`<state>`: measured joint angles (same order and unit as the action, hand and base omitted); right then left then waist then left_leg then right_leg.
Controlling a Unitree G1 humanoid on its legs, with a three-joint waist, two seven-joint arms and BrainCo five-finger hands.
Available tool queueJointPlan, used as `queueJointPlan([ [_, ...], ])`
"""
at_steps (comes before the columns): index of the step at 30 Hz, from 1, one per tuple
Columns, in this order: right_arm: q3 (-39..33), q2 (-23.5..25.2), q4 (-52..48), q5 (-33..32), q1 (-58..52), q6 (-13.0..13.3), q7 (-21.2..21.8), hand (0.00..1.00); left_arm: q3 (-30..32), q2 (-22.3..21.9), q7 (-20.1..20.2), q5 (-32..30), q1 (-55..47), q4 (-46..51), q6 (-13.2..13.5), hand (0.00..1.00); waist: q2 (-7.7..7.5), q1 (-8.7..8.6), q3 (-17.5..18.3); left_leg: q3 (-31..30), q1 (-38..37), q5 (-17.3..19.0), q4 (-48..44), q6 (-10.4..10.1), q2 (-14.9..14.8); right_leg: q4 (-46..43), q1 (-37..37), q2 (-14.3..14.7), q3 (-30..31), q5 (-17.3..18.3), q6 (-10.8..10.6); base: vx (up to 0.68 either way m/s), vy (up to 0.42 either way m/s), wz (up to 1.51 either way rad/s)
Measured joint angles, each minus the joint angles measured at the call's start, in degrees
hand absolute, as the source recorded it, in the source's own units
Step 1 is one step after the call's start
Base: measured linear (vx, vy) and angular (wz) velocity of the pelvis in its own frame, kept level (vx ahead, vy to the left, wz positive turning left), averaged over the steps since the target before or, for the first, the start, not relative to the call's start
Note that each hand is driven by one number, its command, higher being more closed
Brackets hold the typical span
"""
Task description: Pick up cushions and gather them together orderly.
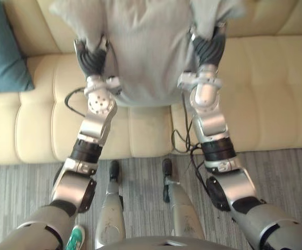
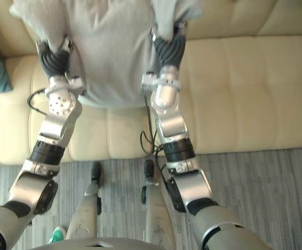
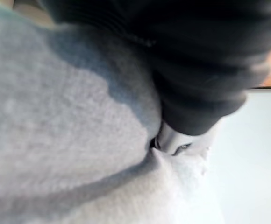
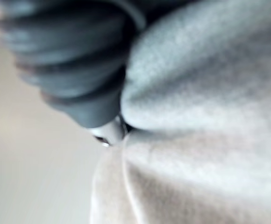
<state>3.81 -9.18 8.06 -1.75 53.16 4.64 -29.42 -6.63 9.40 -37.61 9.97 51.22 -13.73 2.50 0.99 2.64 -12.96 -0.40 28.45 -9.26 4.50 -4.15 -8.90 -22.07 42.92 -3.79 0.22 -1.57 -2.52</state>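
A large grey cushion (image 1: 146,47) is held up in front of the cream sofa (image 1: 265,88), between my two hands. My left hand (image 1: 91,57) presses into its left side and my right hand (image 1: 209,49) into its right side, both dark covers half buried in the fabric. The cushion's lower edge hangs just over the seat. In the left wrist view the grey fabric (image 3: 56,140) bulges against my left hand (image 3: 196,70). The right wrist view has the same fabric (image 4: 210,116) folded against my right hand (image 4: 70,60). A teal cushion (image 1: 2,47) leans on the sofa's far left.
The sofa seat stretches bare to the right of the grey cushion. Grey striped carpet (image 1: 286,172) lies in front of the sofa. A green and white shoe (image 1: 75,237) shows at the lower edge, left of centre.
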Motion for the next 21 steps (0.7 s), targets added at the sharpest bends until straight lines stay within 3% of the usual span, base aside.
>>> queueJointPlan([
  [2,-0.38,-0.07,0.34,0.00,3.37,0.00,-0.76,1.00,0.78,0.94,-0.67,0.10,3.25,-0.75,0.07,1.00,-0.01,0.10,-0.38,0.71,2.33,-0.52,-0.02,0.53,0.23,-1.84,2.98,-0.92,-0.19,0.54,-0.07,-0.08,-0.071,0.26],
  [3,-0.61,-0.06,0.37,0.63,5.93,-0.05,-1.99,1.00,1.56,1.30,-1.04,0.13,5.43,-0.76,0.22,1.00,0.09,0.20,-1.04,0.96,3.75,-3.40,-0.03,0.22,0.25,-3.81,5.22,-1.09,-0.22,1.48,-0.04,-0.06,-0.082,0.16],
  [4,-0.76,-0.15,0.39,2.04,7.47,-0.05,-2.53,1.00,2.03,1.32,-1.29,0.12,6.87,-0.76,0.63,1.00,0.17,0.08,-1.57,1.12,4.68,-4.22,-0.03,-1.57,0.42,-5.91,6.93,-1.64,-0.33,2.57,-0.06,-0.05,-0.088,0.20],
  [7,-1.66,-1.04,0.39,4.05,10.13,-0.13,-3.82,1.00,2.03,1.27,-1.45,0.45,9.26,-0.81,1.20,1.00,0.15,-0.36,-2.02,1.04,7.34,-5.01,-0.02,-2.67,1.61,-9.54,11.04,-3.13,-0.32,4.30,-0.07,-0.03,-0.085,0.26],
  [8,-2.07,-1.17,0.39,4.39,10.82,-0.27,-3.92,1.00,2.00,1.22,-1.45,0.89,9.88,-0.93,1.22,0.00,0.15,-0.43,-2.79,1.21,7.67,-5.40,-0.01,-3.25,1.95,-10.55,11.81,-3.60,-0.31,4.90,-0.09,-0.01,-0.085,0.20],
  [9,-2.21,-1.30,0.39,4.42,11.08,-0.87,-4.44,0.00,1.97,1.06,-1.44,1.19,10.19,-1.56,1.26,0.00,0.13,-0.88,-3.27,1.51,8.28,-5.76,0.01,-3.81,2.38,-12.07,13.07,-4.21,-0.33,5.80,0.01,-0.01,-0.084,0.20],
  [14,-2.48,-3.78,2.11,5.79,11.39,-2.77,-6.24,0.00,1.92,0.86,-0.22,3.84,11.08,-6.00,1.43,0.00,0.26,-1.86,-3.70,2.11,11.26,-7.03,0.05,-5.73,2.88,-15.06,16.81,-5.43,-0.94,7.33,0.39,-0.01,-0.078,0.20],
  [16,-2.85,-4.84,2.37,6.33,12.05,-3.35,-6.20,0.00,2.00,0.86,1.70,5.65,11.28,-6.35,2.59,0.00,0.63,-2.42,-4.70,2.40,11.53,-4.66,0.45,-6.94,2.80,-15.55,17.14,-5.96,-1.28,7.68,0.49,-0.02,-0.073,0.18],
  [17,-3.11,-4.97,2.36,6.45,12.84,-3.35,-6.20,0.00,1.98,0.80,2.52,5.88,11.66,-7.38,3.42,0.00,0.64,-2.83,-4.90,4.43,11.75,-1.17,0.46,-8.77,2.62,-14.30,17.13,-6.77,-1.27,7.22,0.58,-0.02,-0.027,0.31],
  [18,-3.91,-5.77,2.33,6.38,13.62,-3.34,-6.04,0.00,2.01,0.79,3.60,6.21,12.71,-9.26,3.78,0.00,0.49,-3.97,-5.00,6.94,12.27,-1.72,-2.99,-7.78,3.60,-12.02,17.09,-8.82,-1.02,6.10,0.11,0.00,-0.012,0.33],
  [21,-5.35,-7.33,2.41,4.33,13.50,-3.23,-6.05,0.00,3.03,1.65,6.02,6.23,15.44,-10.96,3.82,0.00,0.59,-4.73,-5.06,6.64,10.10,-1.70,-2.32,-6.00,4.44,-9.56,16.83,-9.26,-0.23,4.01,-1.47,0.07,0.030,0.02],
])
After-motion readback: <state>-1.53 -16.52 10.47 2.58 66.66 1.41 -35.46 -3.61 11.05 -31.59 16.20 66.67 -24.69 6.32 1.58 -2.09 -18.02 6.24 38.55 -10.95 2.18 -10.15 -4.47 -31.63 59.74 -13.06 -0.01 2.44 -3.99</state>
